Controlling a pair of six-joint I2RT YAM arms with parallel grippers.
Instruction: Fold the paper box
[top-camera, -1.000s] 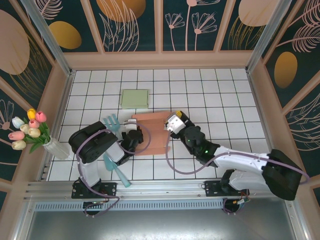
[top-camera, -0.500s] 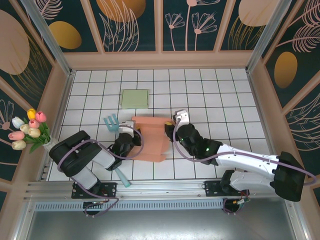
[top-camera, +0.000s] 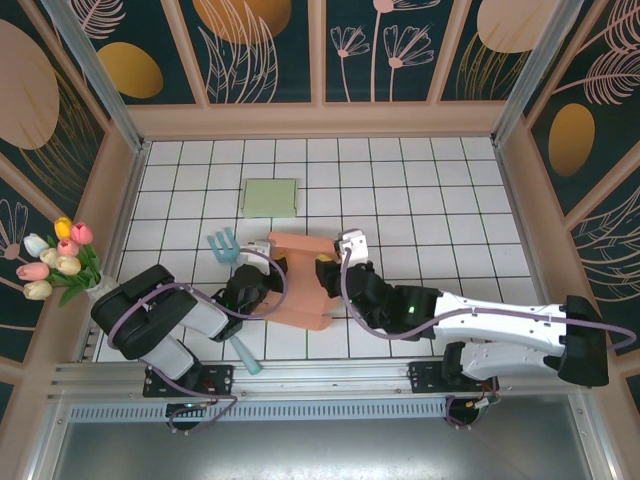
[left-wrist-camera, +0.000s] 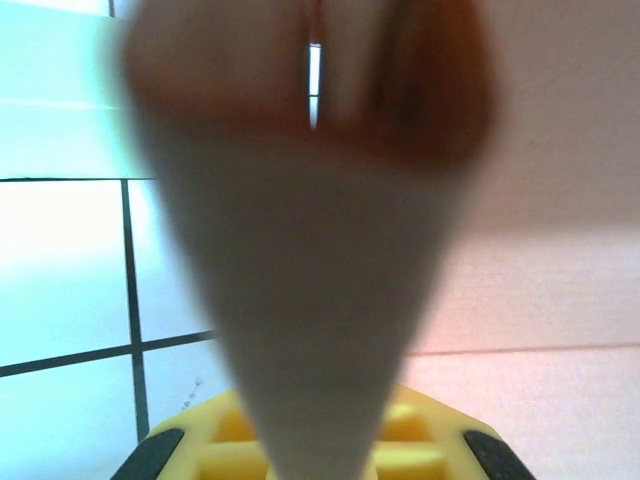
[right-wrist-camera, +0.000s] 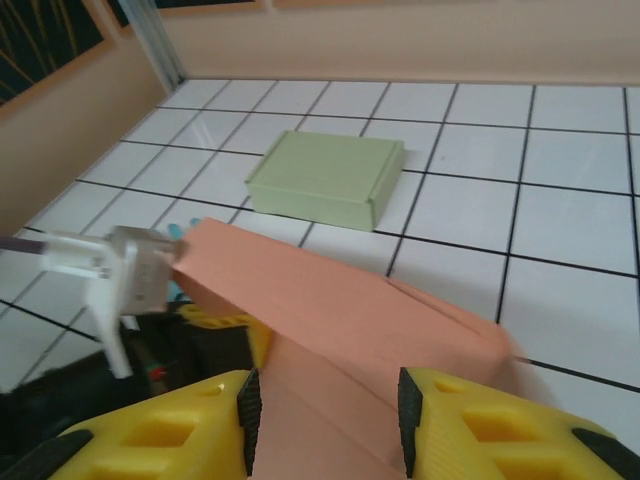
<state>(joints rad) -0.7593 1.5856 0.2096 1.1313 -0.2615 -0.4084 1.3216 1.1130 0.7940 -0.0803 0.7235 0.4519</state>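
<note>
Since one second ago, the right arm has swung left and the paper box (top-camera: 303, 285) has shifted nearer the arm bases.

- **Paper box:** it lies on the white tiled table (top-camera: 430, 200), between both arms, with one panel raised.
- **Left pincer (top-camera: 268, 272):** its jaws are together, clamped on the box's left edge.
- **Right pincer (right-wrist-camera: 325, 400):** its fingers stand apart with nothing between them.
- **Green box (top-camera: 270, 197):** it sits closed, well apart, beyond the paper box.
</note>
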